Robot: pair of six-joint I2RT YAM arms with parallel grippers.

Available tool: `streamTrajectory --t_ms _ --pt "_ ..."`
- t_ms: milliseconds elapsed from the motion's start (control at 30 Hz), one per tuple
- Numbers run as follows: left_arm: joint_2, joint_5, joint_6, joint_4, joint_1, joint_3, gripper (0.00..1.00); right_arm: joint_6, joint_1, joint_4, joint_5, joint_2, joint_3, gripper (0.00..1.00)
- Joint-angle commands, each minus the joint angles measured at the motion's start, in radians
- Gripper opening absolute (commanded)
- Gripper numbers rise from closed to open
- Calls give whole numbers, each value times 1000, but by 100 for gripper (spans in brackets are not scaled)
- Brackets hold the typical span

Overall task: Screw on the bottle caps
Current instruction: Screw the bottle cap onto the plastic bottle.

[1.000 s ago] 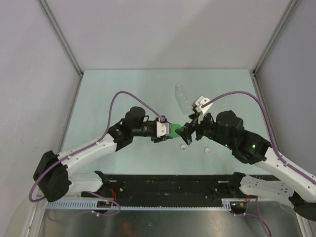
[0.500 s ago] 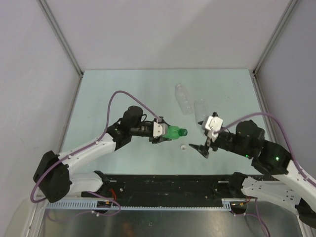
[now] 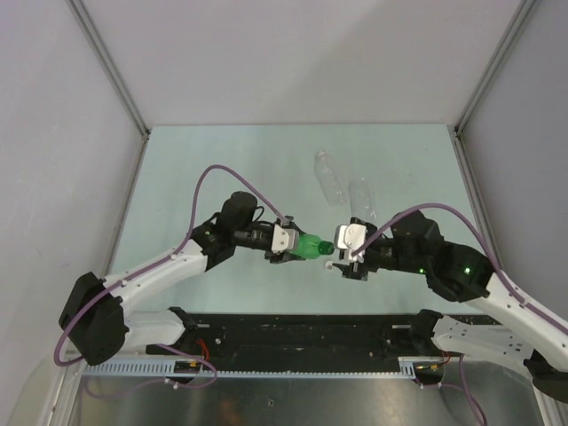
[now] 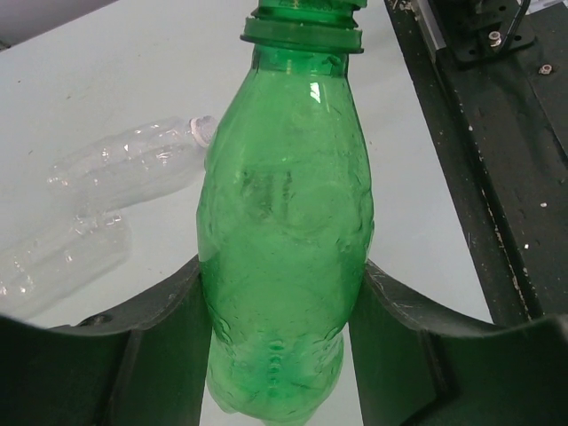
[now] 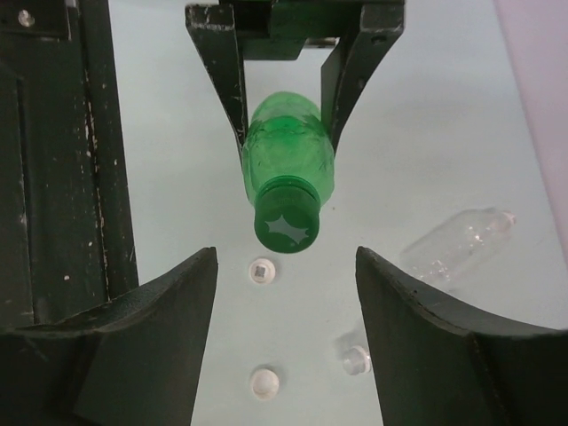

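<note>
My left gripper (image 3: 291,244) is shut on the translucent green bottle (image 3: 308,245), holding it level above the table with its mouth to the right. In the left wrist view the bottle (image 4: 284,204) fills the gap between the fingers (image 4: 169,337). A dark green cap (image 5: 287,223) sits on its mouth. My right gripper (image 5: 284,257) stands open just short of that cap, one finger on each side and touching nothing. Two white caps (image 5: 261,269) (image 5: 264,383) lie on the table below. Two clear ribbed bottles (image 3: 328,176) (image 3: 362,197) lie behind.
The black base plate (image 3: 293,330) runs along the near edge of the table, seen as a dark strip (image 5: 53,160) in the right wrist view. Grey walls close the left, right and back. Each arm trails a purple cable.
My right gripper left the green cap, drew back to the right, turned, and has come back to the cap with its jaws narrower. The left gripper kept its hold on the bottle.
</note>
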Motion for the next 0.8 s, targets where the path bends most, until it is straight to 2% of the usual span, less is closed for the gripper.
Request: streamTrajectory --t_ms 0,167,333,767 --pt "-14 35 35 -6 5 18 0 -21 5 42 -1 15 -1 66" --pt "-4 41 29 -9 5 30 0 -18 4 46 -19 26 0 63" --pt "-2 44 22 -10 5 35 0 -17 5 54 -28 45 0 56" --pt "6 46 7 -11 4 43 0 -7 6 78 -37 74 0 52"
